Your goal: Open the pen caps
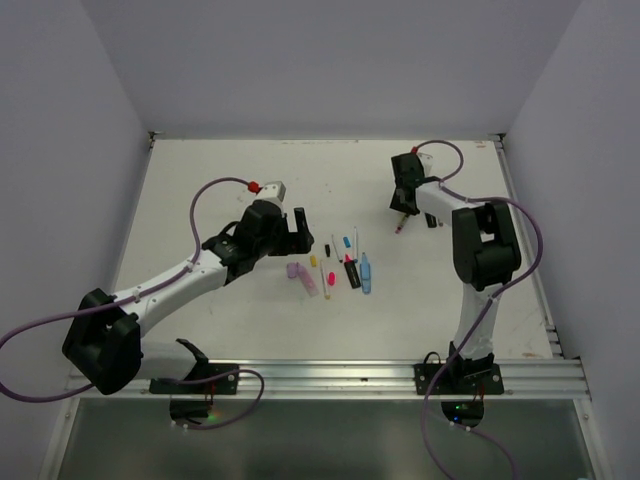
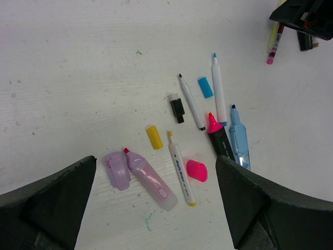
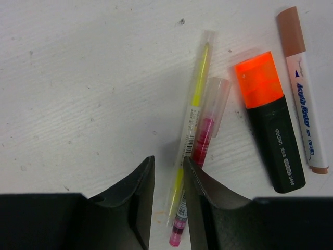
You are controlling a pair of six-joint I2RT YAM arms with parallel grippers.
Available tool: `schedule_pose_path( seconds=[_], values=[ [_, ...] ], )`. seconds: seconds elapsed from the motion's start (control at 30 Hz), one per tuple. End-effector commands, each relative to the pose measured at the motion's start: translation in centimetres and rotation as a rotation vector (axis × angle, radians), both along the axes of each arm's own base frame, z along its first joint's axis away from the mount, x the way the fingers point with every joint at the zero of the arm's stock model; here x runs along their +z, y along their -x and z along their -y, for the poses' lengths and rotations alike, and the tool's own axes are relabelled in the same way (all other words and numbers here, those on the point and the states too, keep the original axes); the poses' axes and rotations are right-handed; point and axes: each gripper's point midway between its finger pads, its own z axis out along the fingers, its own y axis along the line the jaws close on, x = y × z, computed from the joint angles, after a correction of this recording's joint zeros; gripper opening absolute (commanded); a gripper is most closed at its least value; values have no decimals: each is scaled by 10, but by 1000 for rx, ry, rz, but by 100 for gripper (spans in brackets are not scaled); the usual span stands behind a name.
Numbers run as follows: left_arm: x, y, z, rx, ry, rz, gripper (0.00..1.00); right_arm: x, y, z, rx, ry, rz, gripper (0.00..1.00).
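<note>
My left gripper (image 1: 300, 232) is open wide and empty above a cluster of uncapped pens; it also shows in the left wrist view (image 2: 156, 160). Below it lie a lilac cap (image 2: 117, 169) beside its lilac highlighter (image 2: 151, 179), a yellow cap (image 2: 154, 137), a pink cap (image 2: 197, 170), a black cap (image 2: 177, 108) and a blue cap (image 2: 205, 87), all off. My right gripper (image 3: 169, 187) is low over the table, its jaws narrowly apart around a thin yellow pen (image 3: 193, 109), still capped. A thin pink pen (image 3: 204, 136) lies against it.
An orange-capped black highlighter (image 3: 270, 130) and a brown-capped white pen (image 3: 303, 94) lie right of the right gripper. White pens (image 2: 180, 169), a pink-tipped black highlighter (image 2: 219, 139) and a blue highlighter (image 2: 239, 140) lie in the cluster. White walls enclose the table (image 1: 200, 200).
</note>
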Motion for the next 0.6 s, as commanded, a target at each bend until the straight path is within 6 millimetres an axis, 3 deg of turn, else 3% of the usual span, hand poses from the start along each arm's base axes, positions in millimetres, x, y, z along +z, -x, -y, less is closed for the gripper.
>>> schedule_pose_path(
  seconds=[0.0, 0.43, 0.57],
  values=[
    [5, -5, -4, 14, -7, 33, 100, -1, -6, 6, -45, 3, -1, 31],
    [3, -3, -4, 12, -6, 31, 100, -34, 3, 5, -31, 4, -95, 31],
    [6, -4, -2, 2, 2, 38, 100, -33, -1, -7, 41, -33, -80, 15]
  ],
)
